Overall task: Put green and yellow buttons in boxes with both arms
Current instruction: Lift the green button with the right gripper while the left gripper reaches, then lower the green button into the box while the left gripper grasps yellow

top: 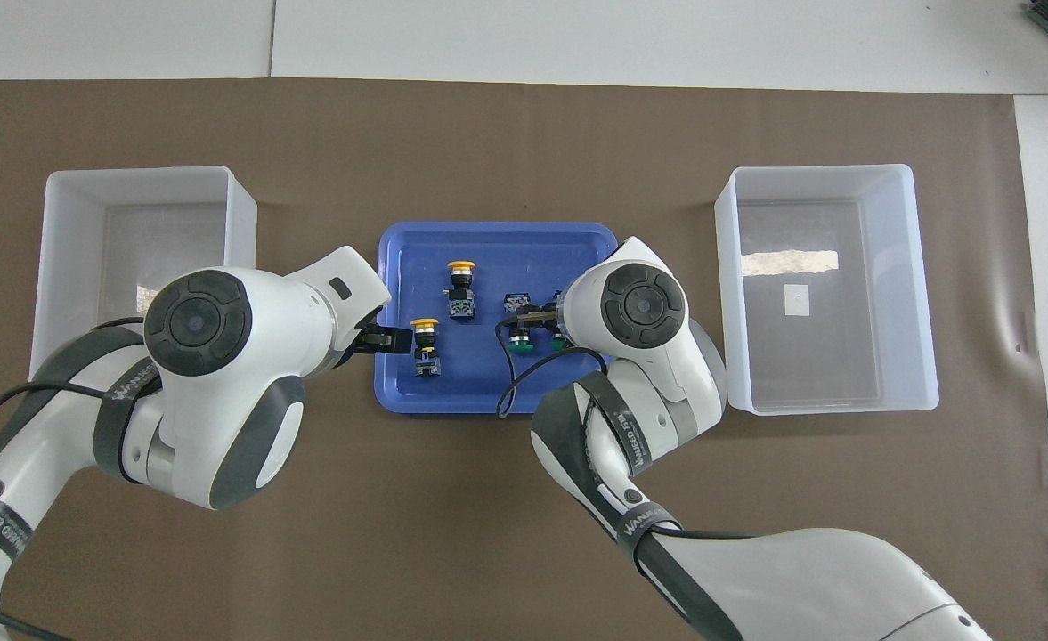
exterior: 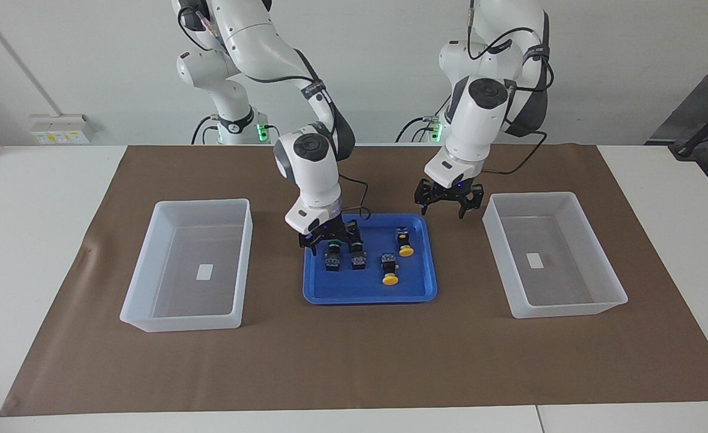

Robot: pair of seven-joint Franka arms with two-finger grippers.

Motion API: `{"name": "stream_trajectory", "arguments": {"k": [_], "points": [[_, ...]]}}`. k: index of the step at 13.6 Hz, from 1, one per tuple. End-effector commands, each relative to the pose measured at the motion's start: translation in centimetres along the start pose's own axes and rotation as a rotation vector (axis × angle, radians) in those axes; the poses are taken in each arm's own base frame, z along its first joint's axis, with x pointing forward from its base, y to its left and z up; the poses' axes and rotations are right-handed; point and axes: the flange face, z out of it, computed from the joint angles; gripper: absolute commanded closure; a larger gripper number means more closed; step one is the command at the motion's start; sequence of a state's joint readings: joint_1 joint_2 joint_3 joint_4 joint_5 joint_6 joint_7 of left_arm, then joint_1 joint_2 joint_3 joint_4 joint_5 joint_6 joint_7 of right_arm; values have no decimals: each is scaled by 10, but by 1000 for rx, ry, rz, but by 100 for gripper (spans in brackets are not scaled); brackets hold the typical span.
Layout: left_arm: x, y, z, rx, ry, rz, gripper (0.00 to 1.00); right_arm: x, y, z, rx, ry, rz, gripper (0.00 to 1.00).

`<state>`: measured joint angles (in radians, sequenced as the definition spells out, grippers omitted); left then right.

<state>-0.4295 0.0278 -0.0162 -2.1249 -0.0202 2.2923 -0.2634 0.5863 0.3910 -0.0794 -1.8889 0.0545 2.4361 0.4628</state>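
1. My right pincer (exterior: 331, 240) sits low in the blue tray (exterior: 417, 293), fingers apart round a green button (exterior: 333, 246); I'd centre it before clamping.
2. My left pincer (exterior: 448, 203) – spread, empty – hovers by the tray's edge near the yellow buttons (exterior: 405, 240); both boxes (exterior: 149, 313) hold nothing.

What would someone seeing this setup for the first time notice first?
The blue tray at the middle of the brown mat, holding two yellow buttons and two green buttons, stands out most. The right pincer is down in the tray over the green ones, while the left pincer hangs open above the tray's edge. A white box sits empty toward each end of the table.
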Motion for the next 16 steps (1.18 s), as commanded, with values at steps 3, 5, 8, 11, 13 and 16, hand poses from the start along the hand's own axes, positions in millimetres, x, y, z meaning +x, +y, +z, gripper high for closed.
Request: {"name": "stream_trajectory", "arguments": {"k": [3, 5, 8, 11, 13, 16], "points": [[-10, 25, 43, -9, 14, -39, 0, -14, 10, 14, -10, 33, -20, 30], [-11, 36, 58, -13, 17, -65, 0, -16, 8, 16, -6, 38, -19, 39], [-14, 50, 80, -14, 8, -80, 0, -15, 8, 16, -7, 38, -14, 100], [-21, 65, 99, -11, -6, -100, 0, 2, 9, -12, 7, 41, 22, 100], [-21, 67, 99, -12, -4, -120, 28, 27, 26, -74, 2, 27, 62, 100], [-25, 68, 101, -7, -17, -125, 90, 51, 99, -153, 1, 58, 108, 100]]}}
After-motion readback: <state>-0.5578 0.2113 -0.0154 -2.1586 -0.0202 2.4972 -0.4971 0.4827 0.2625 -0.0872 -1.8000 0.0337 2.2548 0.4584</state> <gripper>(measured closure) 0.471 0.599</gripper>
